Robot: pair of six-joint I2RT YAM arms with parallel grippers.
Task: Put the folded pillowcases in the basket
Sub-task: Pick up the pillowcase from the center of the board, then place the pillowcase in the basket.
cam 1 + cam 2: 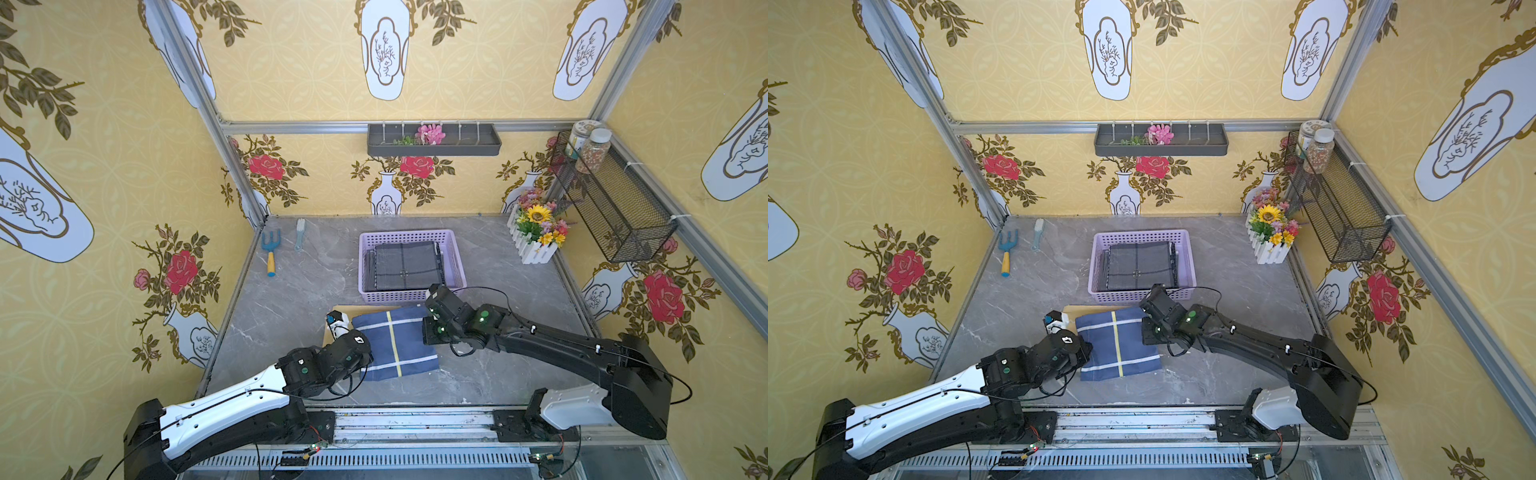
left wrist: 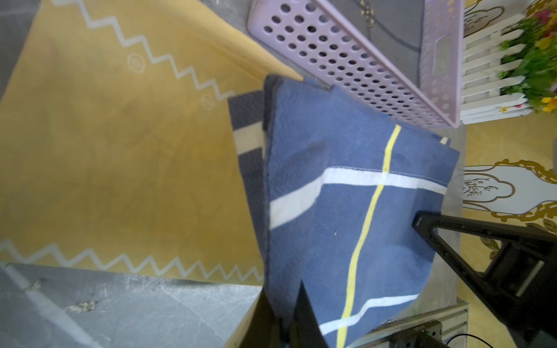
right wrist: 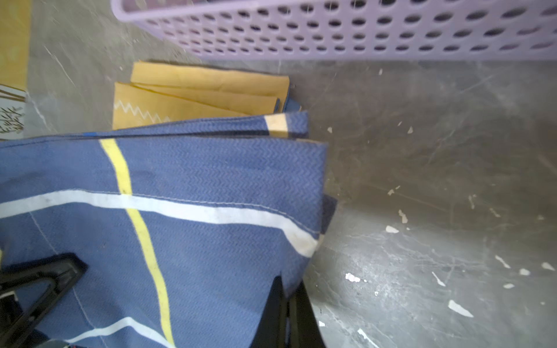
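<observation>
The grey marble-look table (image 1: pixel 291 291) has open room on both sides of the lilac perforated basket (image 1: pixel 409 237), which holds a dark folded cloth (image 1: pixel 405 266). The blue, striped folded pillowcase (image 1: pixel 395 345) is just before the basket's near wall, over a mostly hidden yellow cloth (image 2: pixel 120 150). The left gripper (image 2: pixel 284 319) and right gripper (image 3: pixel 286 304) pinch opposite edges of it.

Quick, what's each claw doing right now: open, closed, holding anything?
Left claw: closed, pinching one edge of the blue pillowcase.
Right claw: closed, pinching the opposite edge of the same blue pillowcase.
</observation>
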